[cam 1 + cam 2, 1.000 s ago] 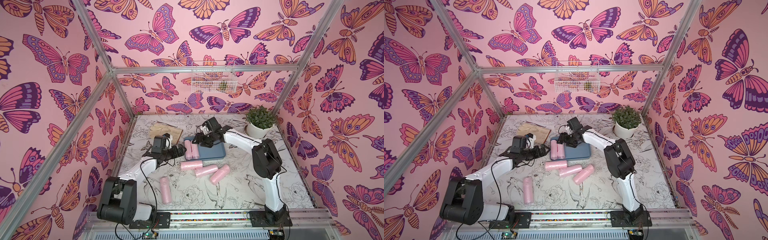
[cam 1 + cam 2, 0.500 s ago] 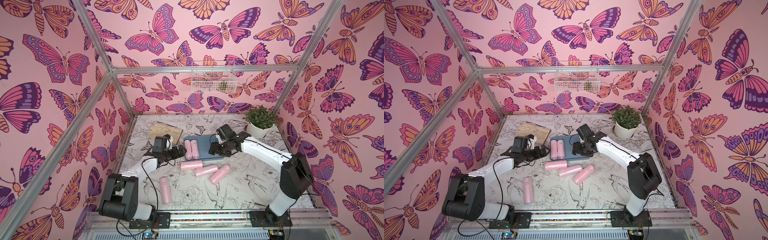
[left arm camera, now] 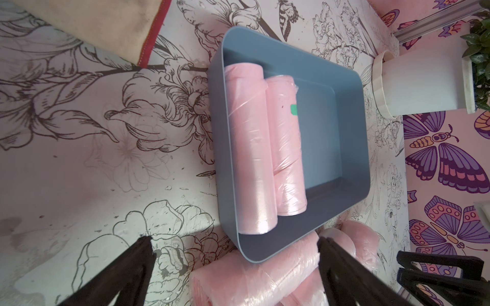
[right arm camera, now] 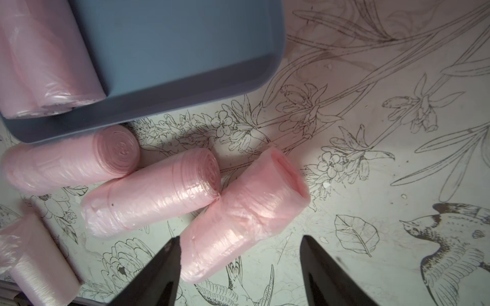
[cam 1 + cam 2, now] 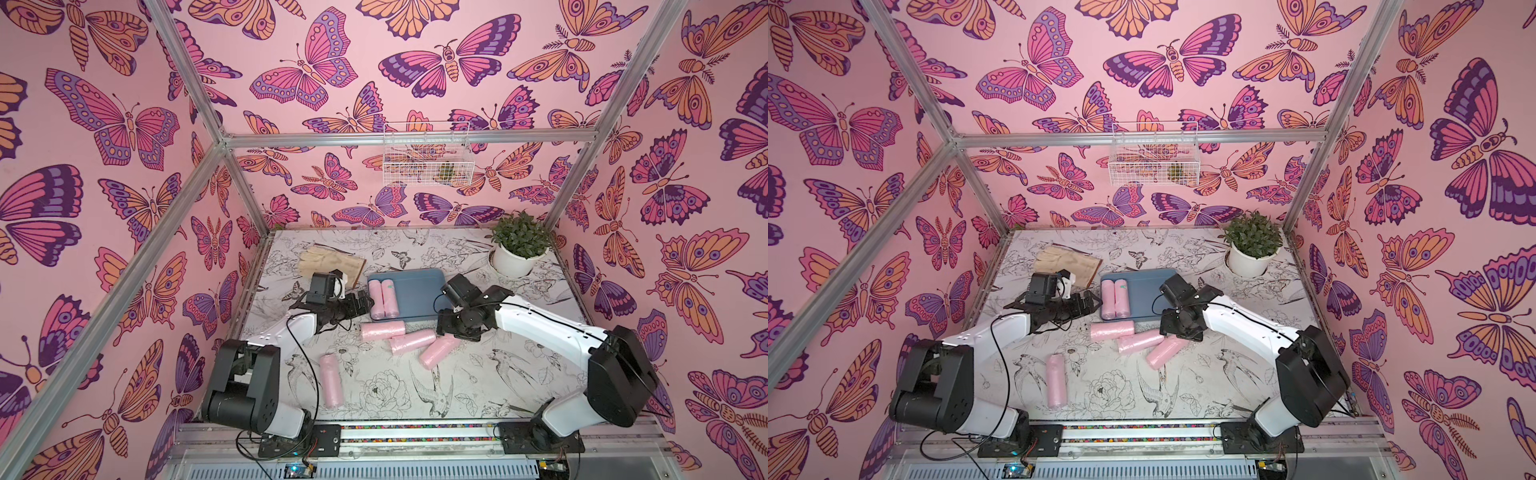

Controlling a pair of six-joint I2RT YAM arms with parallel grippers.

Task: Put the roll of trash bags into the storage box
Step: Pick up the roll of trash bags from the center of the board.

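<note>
The slate-blue storage box (image 5: 419,291) (image 5: 1148,291) lies mid-table with two pink rolls (image 5: 383,297) (image 3: 265,148) at its left end. Three more rolls of trash bags lie just in front of it (image 5: 382,330) (image 5: 411,341) (image 5: 438,352), and one lies further forward (image 5: 331,380). My right gripper (image 5: 444,329) (image 4: 240,241) is open over the rightmost roll (image 4: 246,212), whose near end lies between the jaws beside one finger. My left gripper (image 5: 362,305) (image 3: 234,239) is open at the box's left front corner, above the leftmost loose roll (image 3: 254,273).
A potted plant (image 5: 517,249) in a white pot stands at the back right. A tan cloth (image 5: 332,264) lies at the back left, behind my left wrist. A white wire basket (image 5: 426,156) hangs on the back wall.
My right arm has swung from over the box's left part to the right and forward, coming down at the loose rolls in front. The left arm has hardly moved.
</note>
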